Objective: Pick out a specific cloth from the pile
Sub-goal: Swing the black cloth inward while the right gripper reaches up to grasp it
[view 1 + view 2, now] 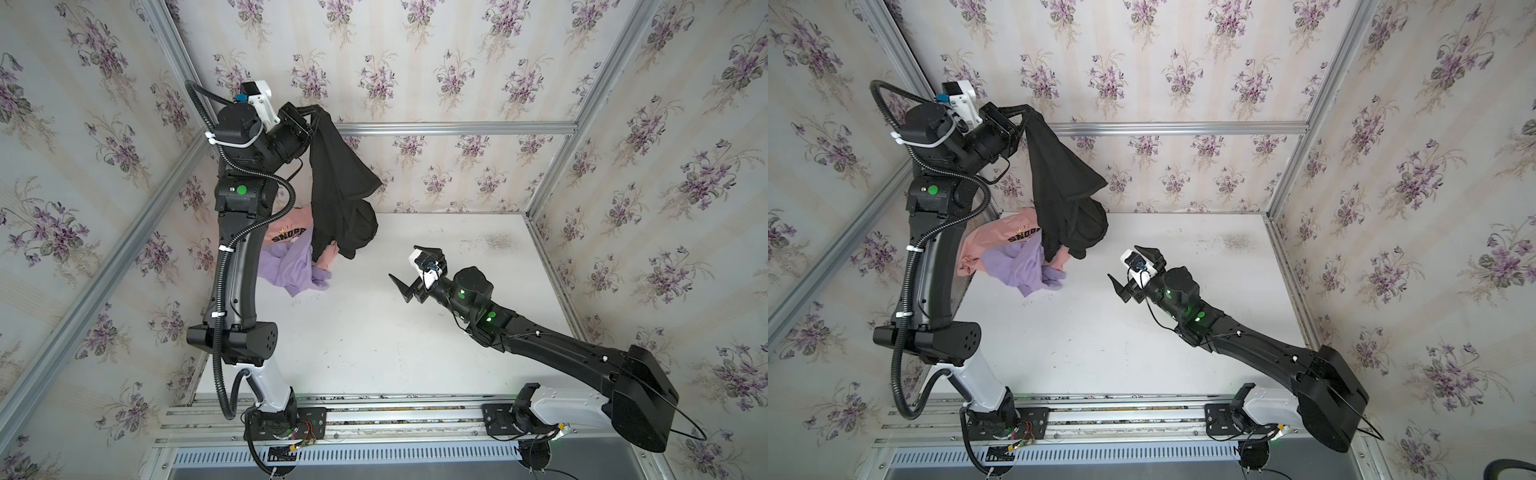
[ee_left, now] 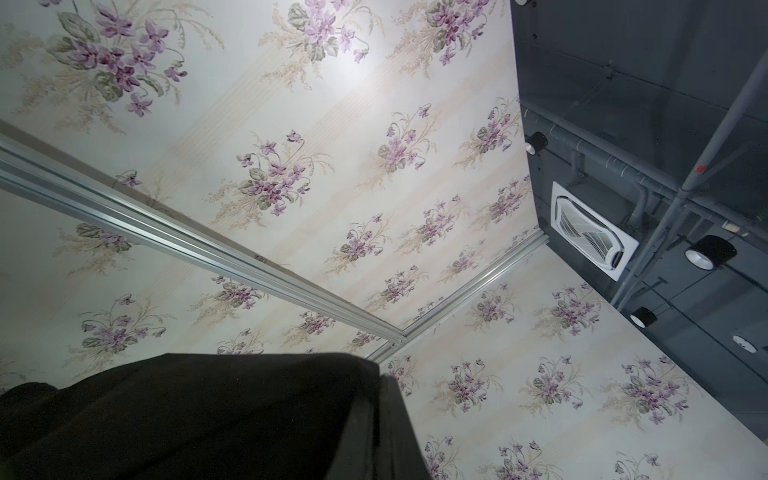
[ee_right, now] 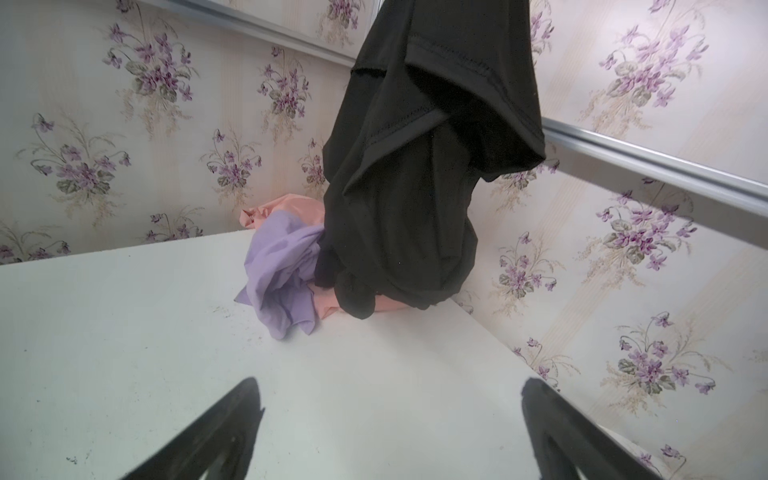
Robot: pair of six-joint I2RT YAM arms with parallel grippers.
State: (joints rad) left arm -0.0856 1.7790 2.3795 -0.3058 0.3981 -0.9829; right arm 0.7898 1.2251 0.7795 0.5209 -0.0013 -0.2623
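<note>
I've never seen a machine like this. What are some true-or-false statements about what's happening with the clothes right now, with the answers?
1. The left pincer holds the black cloth aloft. True.
2. A purple garment and a pink shirt lie on the table. True.
3. The right pincer grips the purple garment. False: it is open and empty, off to the side of the clothes.
4. The black cloth hangs clear of everything. False: its lower end rests on the pink shirt.
</note>
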